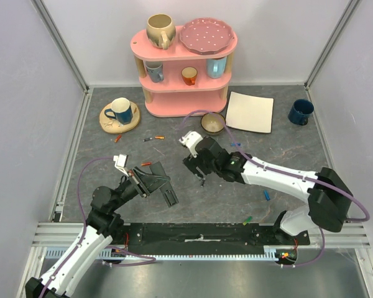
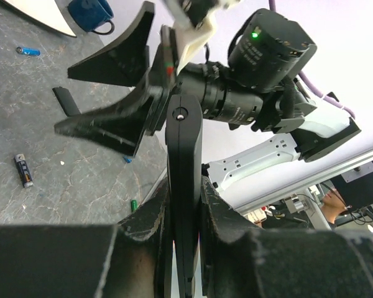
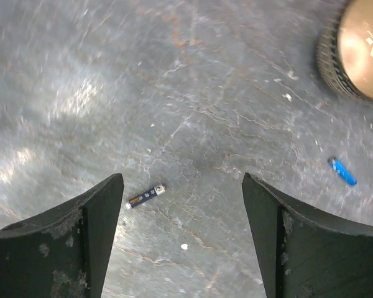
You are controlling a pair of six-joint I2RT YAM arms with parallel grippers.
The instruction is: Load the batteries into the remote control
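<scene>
One remote control (image 2: 184, 155) is pinched edge-on in the left gripper (image 1: 155, 182). Its black slab sticks out past the fingertips toward the front rail; the right gripper (image 1: 196, 166) hangs clear of it. Loose cells lie about on the grey table (image 1: 286, 143). A dark battery (image 3: 145, 195) sits on the surface under the right gripper, near one finger. A blue battery (image 3: 343, 171) lies off beyond the other finger, short of a tan bowl (image 3: 360, 49). An orange battery (image 1: 146, 163) lies just behind the left gripper, and a green battery (image 1: 247, 220) near the front rail. The left jaws are clamped tight on the remote control. The right jaws stand wide apart, holding nothing.
</scene>
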